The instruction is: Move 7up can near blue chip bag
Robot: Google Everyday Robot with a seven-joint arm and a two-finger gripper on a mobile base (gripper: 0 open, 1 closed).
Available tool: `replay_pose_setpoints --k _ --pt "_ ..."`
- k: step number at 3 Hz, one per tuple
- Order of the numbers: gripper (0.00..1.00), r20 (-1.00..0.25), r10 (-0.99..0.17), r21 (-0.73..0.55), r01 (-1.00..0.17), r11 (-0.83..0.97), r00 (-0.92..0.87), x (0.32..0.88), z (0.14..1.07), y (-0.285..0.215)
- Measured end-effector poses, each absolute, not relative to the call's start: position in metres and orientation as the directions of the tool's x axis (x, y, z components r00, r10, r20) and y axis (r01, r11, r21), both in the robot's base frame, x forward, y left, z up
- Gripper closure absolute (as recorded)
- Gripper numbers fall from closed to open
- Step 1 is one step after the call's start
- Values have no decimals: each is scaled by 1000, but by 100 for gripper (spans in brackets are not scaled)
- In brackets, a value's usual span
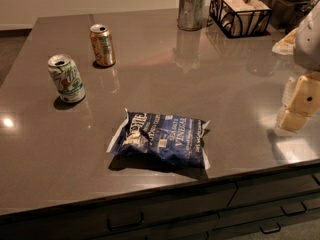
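Two cans stood, 7up can [66, 78] and gold can [102, 45], one blue chip bag [159, 139] apart. The gripper [298, 104] hung right, state unclear

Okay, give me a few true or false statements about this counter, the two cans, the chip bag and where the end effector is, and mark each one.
1. The 7up can stands upright on the counter. True.
2. The 7up can touches the blue chip bag. False: they are apart, and the can stands farther back, toward the left of the view.
3. The gold-orange can lies on its side. False: it stands upright, beyond the 7up can.
4. The end effector is at the right edge of the view, away from both cans. True.
5. The end effector holds the 7up can. False: the can stands alone on the counter, far from it.
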State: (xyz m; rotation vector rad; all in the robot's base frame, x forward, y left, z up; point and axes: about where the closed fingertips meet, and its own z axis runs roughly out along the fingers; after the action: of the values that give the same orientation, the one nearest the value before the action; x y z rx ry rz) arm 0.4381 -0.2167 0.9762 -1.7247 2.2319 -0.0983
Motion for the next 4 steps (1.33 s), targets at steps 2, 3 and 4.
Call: replay_pose_setpoints --k 2,3,4 --pt "0 -252 -949 -247 -936 250 -187 448 980 -185" --pt "0 -312 -938 -245 -942 231 -149 466 982 -139" --pt "0 -374 -919 -242 -944 224 -123 486 979 -84"
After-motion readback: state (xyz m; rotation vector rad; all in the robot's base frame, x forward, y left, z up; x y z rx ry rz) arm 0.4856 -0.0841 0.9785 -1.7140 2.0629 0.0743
